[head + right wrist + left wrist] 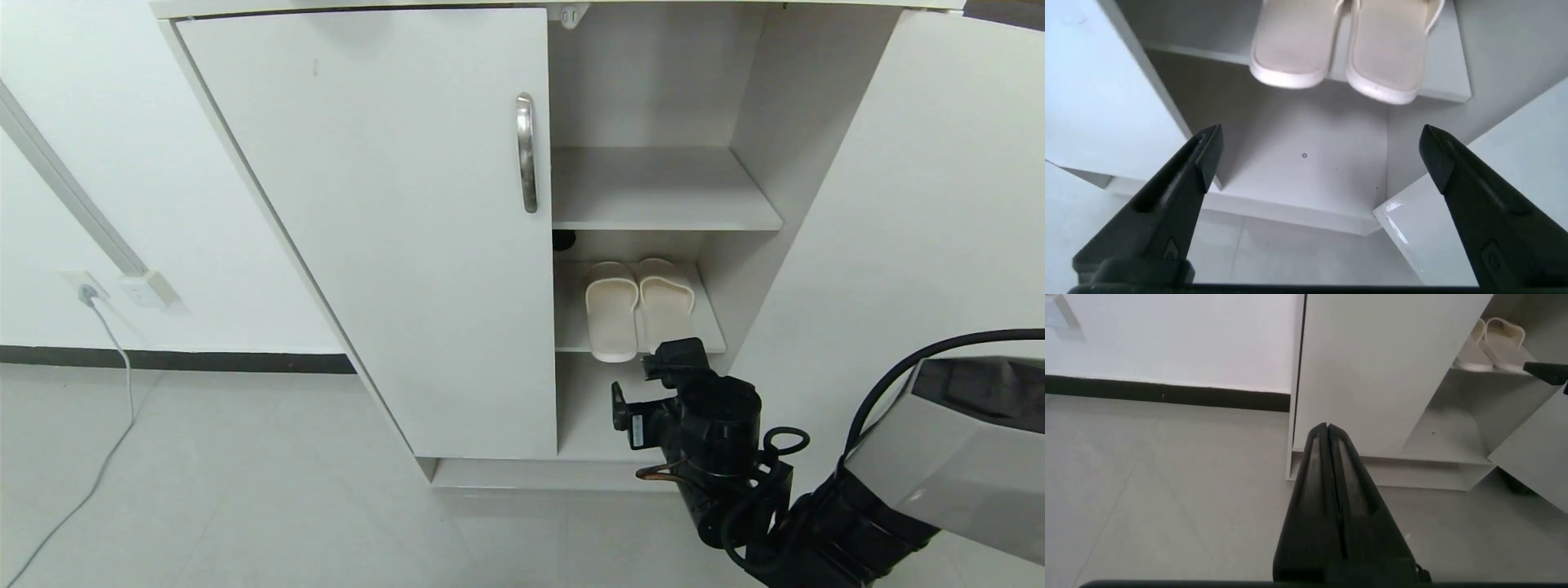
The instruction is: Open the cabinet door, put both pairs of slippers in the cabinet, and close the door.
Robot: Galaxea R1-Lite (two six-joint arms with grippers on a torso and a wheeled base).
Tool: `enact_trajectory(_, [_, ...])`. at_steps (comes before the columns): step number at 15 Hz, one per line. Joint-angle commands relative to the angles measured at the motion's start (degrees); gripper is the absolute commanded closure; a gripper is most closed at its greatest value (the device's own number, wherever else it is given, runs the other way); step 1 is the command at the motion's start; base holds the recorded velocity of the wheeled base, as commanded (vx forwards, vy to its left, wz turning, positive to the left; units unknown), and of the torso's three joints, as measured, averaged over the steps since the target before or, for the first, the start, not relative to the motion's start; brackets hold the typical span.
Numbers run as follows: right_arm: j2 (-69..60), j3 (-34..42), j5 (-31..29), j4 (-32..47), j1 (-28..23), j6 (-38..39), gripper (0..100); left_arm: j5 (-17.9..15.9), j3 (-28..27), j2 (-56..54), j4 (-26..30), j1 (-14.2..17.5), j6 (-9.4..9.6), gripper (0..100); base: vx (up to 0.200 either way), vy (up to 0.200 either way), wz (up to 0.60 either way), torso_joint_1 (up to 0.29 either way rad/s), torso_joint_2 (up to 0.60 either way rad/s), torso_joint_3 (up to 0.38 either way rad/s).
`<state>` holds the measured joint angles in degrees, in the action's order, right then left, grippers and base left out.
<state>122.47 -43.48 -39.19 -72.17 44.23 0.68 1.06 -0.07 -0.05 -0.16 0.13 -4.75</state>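
Slippers (638, 304) inside cabinet (804, 122) (door (914, 204) open).

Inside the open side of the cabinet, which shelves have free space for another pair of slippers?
The upper shelf is bare wall to wall. The bottom floor, under the slippers, is bare too. The middle shelf is crowded by that pair.

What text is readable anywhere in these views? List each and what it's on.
No text can be read in any view.
Small pale label on the right arm's black wrist block: too small to read.
Cabinet door: no print visible.
Slippers: no print visible.
Wall socket: no marking legible.
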Motion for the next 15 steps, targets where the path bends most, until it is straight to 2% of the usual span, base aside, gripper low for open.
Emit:
enact_trajectory(1, [0.49, 0.15, -0.01, 0.01, -0.02, 0.02, 0, -0.01, -0.01, 0.05, -0.02, 0.04, 0.01, 100, 0.0, 0.0, 0.0, 0.0, 0.0, 0.0])
enact_trajectory(11, [0.4, 0.51, -0.09, -1.22, -0.02, -0.24, 0, -0.09, -0.01, 0.05, -0.02, 0.04, 0.01, 100, 0.0, 0.0, 0.0, 0.0, 0.0, 0.0])
enact_trajectory(15, [0.4, 0.51, -0.09, -1.22, -0.11, -0.24, 0, -0.18, -0.01, 0.05, -0.02, 0.04, 0.01, 100, 0.0, 0.0, 0.0, 0.006, 0.0, 0.171])
